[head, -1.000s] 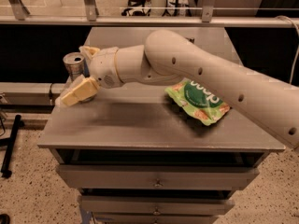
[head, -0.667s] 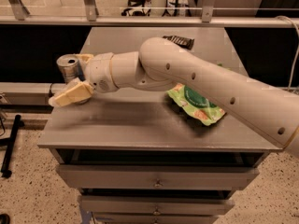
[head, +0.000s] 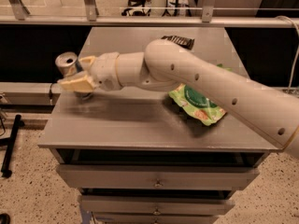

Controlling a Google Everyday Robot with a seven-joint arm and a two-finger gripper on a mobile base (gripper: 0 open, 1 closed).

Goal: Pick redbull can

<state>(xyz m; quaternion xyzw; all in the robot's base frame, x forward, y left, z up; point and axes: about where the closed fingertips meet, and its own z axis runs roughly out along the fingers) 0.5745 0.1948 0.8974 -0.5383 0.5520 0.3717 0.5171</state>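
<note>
The redbull can is a slim silver can with a shiny round top. It is at the left edge of the grey table and leans slightly. My gripper reaches in from the right on a long white arm and is closing on the can. One pale finger lies across the can's near side and the other finger is behind it. The can's lower body is hidden by the near finger, with its shadow on the table just below.
A green snack bag lies on the right half of the table under my arm. A dark flat packet lies at the back. Drawers are below the tabletop. A metal rail runs behind, and the table's left edge is close to the can.
My gripper moved left and slightly down toward the table's left edge, and the can shifted left with it between the fingers. The green bag stayed put.
</note>
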